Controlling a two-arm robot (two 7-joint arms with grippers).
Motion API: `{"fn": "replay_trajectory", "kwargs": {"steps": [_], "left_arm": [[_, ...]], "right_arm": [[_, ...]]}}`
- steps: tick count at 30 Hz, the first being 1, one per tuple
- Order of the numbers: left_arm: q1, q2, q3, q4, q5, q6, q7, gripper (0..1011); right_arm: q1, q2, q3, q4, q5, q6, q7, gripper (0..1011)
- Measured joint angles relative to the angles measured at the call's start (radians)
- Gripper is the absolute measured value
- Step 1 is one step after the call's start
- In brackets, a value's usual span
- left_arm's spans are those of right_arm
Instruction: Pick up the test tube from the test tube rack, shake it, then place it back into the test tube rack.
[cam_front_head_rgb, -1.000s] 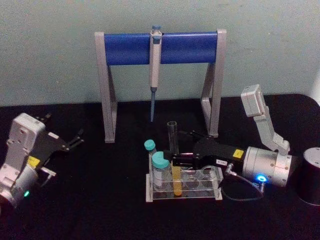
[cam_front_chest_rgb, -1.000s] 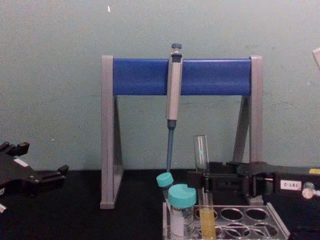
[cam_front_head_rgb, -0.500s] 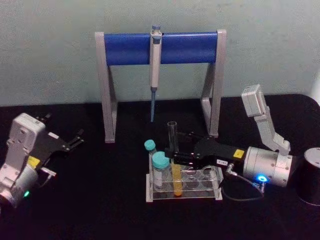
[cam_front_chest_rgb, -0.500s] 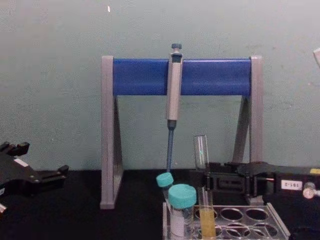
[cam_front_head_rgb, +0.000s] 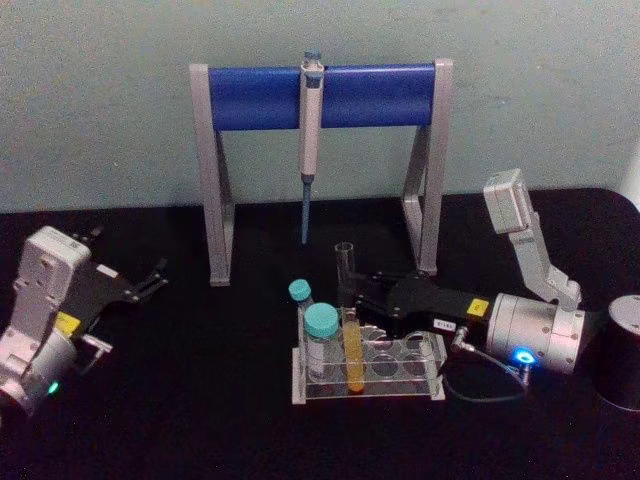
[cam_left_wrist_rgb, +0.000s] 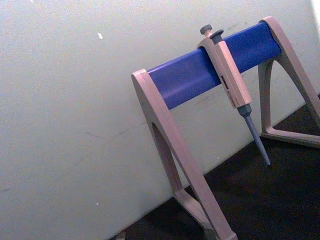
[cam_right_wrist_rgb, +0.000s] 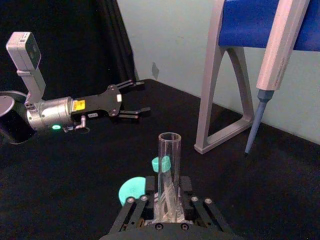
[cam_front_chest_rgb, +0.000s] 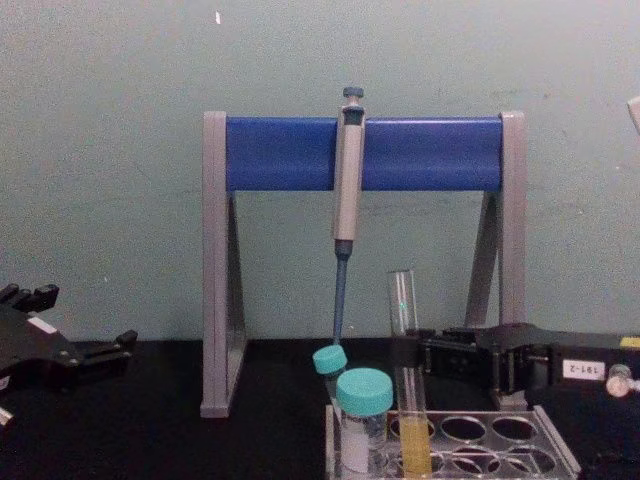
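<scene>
Here's the right gripper (cam_front_head_rgb: 352, 300), fingers closed tight on the test tube (cam_front_head_rgb: 351, 350), which stands upright in a hole toward the left end of the test tube rack (cam_front_head_rgb: 425, 388). The left gripper (cam_front_head_rgb: 155, 278) sits well left of the rack, fingers spread.

Black table (cam_front_head_rgb: 200, 400): rack (cam_front_head_rgb: 400, 390), stand (cam_front_head_rgb: 213, 180)

One test tube (cam_front_head_rgb: 349, 335), one clear rack (cam_front_head_rgb: 405, 390), two teal-capped vials (cam_front_head_rgb: 322, 338), one pipette (cam_front_head_rgb: 310, 125), one pipette stand (cam_front_head_rgb: 385, 95), one dark cylinder (cam_front_head_rgb: 620, 352)
</scene>
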Motion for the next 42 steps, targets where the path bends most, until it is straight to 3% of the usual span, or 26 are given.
{"fn": "replay_trajectory", "kwargs": {"steps": [5,18,28,36,42], "left_arm": [[0.000,0.000,0.000,0.000,0.000,0.000,0.000,1001],[0.000,0.000,0.000,0.000,0.000,0.000,0.000,1001],[0.000,0.000,0.000,0.000,0.000,0.000,0.000,1001],[0.000,0.000,0.000,0.000,0.000,0.000,0.000,1001],[0.000,0.000,0.000,0.000,0.000,0.000,0.000,1001]], "right_arm": [[0.000,0.000,0.000,0.000,0.000,0.000,0.000,221],[-0.001,0.000,0.000,-0.001,0.000,-0.002,0.000,221],[-0.035,0.015,0.018,-0.055,-0.018,-0.082,-0.008,221],[-0.085,0.033,0.046,-0.130,-0.081,-0.191,-0.034,221],[-0.118,0.044,0.084,-0.199,-0.112,-0.233,-0.072,221]]}}
